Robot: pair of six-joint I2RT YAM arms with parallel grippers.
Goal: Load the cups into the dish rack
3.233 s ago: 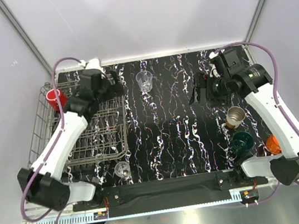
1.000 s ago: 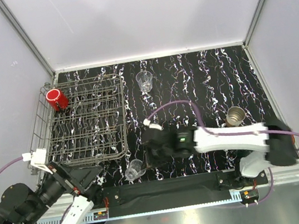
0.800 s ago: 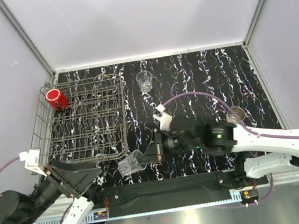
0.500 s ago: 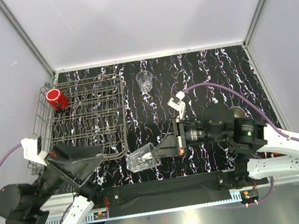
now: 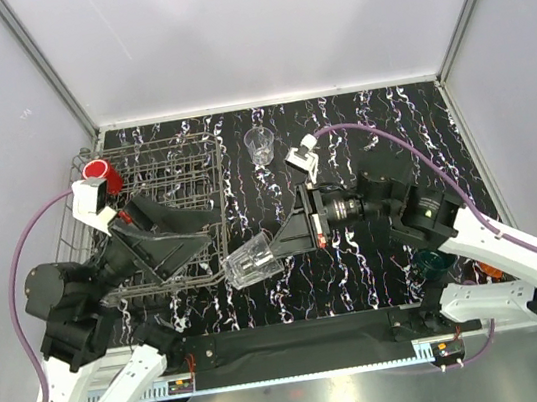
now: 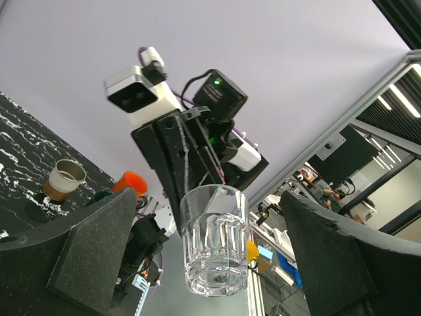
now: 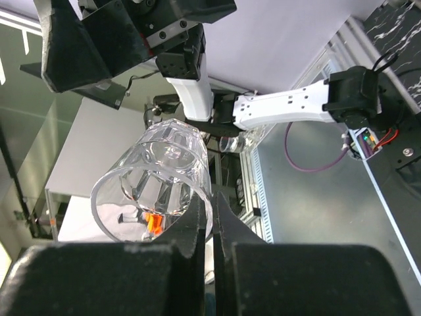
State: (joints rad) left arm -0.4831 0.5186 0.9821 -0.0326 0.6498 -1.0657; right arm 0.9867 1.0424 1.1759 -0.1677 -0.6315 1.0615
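The right claw (image 5: 283,246), clamped on the rim of a clear cup (image 5: 249,262), offers it just ahead of the wide-spread left claw (image 5: 210,226), likely for a handover.

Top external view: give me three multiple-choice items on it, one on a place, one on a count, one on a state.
1. The red cup sits: A) in the far-left corner of the dish rack; B) on the table; C) between the left jaws.
2. Clear cups in this view: A) one; B) two; C) three.
3. The right jaws are: A) open, empty; B) out of view; C) shut on a clear cup's rim.
Answers: 1 A, it is inside the rack's wire walls. 2 B, one held cup, one standing cup farther back. 3 C, the right wrist view shows the rim pinched.
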